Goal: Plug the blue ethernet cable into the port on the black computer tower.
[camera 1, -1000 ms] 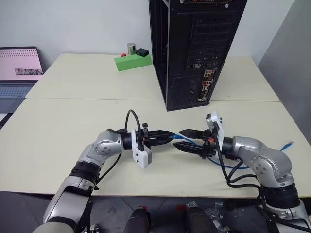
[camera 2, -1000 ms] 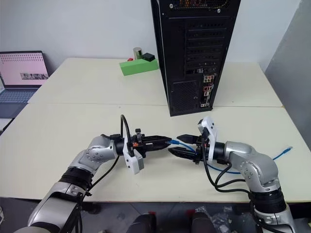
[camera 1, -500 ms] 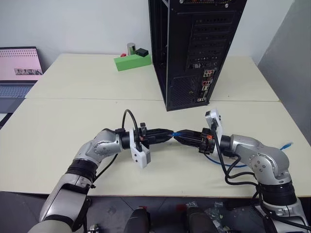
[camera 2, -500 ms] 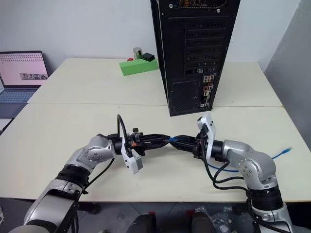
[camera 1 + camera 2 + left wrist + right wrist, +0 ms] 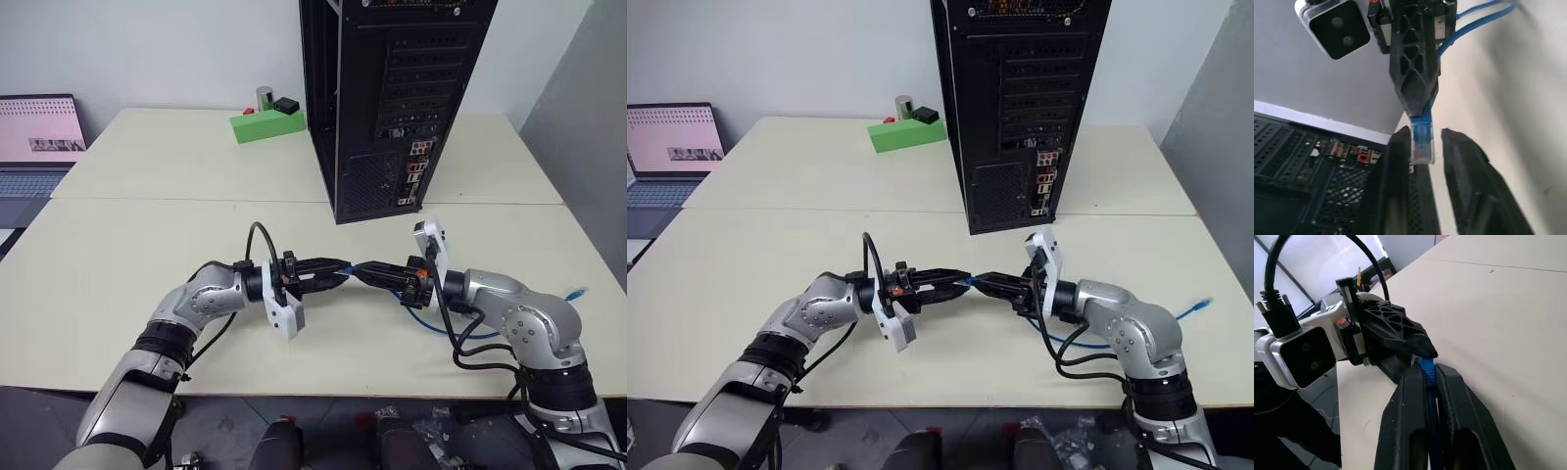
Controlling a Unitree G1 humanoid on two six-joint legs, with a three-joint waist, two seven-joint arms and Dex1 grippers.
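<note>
The fingers of the right gripper (image 5: 364, 271) are pressed together on the blue ethernet cable (image 5: 1427, 373) just behind its clear plug, so that the plug end is left sticking out and free to be seated later. The fingers of the left gripper (image 5: 336, 271) are parted a little around that plug (image 5: 1421, 143): one finger (image 5: 1399, 161) is seen right against it, the other (image 5: 1462, 161) stands off with a gap, so no firm hold is shown on this side. This reads as a handover in mid-air, with the cable carried by the right gripper alone. Both grippers are held level above the near desk (image 5: 118, 274), tip to tip, the left pointed rightward and the right pointed leftward, with both forearms bent inward at the wrist. The rest of the cable is looped down behind the right wrist and trails across the desk to its other end (image 5: 582, 291) at the far right edge. The black computer tower (image 5: 392, 98) is stood well beyond the grippers, its rear panel of jacks (image 5: 415, 176) turned toward them; nothing is plugged in yet.
</note>
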